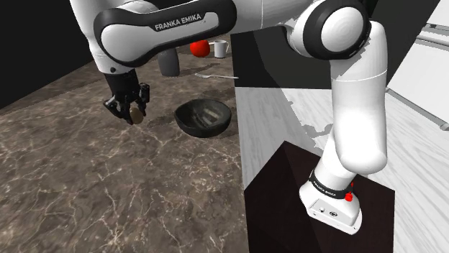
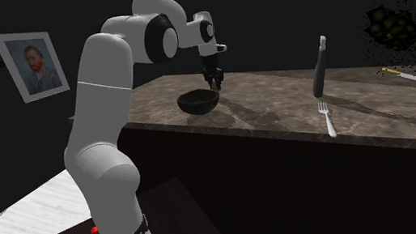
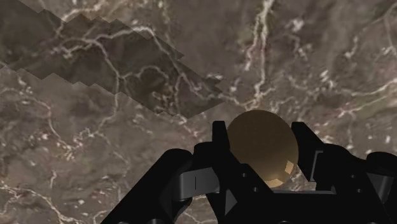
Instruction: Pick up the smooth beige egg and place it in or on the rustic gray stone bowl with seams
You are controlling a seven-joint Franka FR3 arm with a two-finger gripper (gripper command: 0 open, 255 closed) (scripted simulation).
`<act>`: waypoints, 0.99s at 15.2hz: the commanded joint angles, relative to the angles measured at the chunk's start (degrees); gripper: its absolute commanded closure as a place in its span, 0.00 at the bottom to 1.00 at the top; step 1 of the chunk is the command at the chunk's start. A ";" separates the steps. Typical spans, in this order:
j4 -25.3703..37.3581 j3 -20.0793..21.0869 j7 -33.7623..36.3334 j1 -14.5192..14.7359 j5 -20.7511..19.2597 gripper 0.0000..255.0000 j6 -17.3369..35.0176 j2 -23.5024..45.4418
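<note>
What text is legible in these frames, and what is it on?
"FRANKA EMIKA": white letters on the black arm link cover, shoulder view.
Black band round the arm's base: white lettering, too small to read in either the shoulder view or the second exterior view.
Nothing else carries readable text.

Tan egg (image 3: 263, 149) aloft near dark bowl (image 1: 203, 117)
</note>
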 commanded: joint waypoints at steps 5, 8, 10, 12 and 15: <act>5.21 0.10 -0.67 0.45 0.11 1.00 -4.92 0.23; 8.03 0.13 -0.90 0.81 0.05 1.00 -7.40 0.57; 10.08 0.15 -1.05 1.10 -0.04 1.00 -9.11 0.90; 12.27 0.15 -1.20 1.43 -0.18 1.00 -10.88 1.32; 15.89 0.14 -1.42 2.03 -0.46 1.00 -13.67 2.15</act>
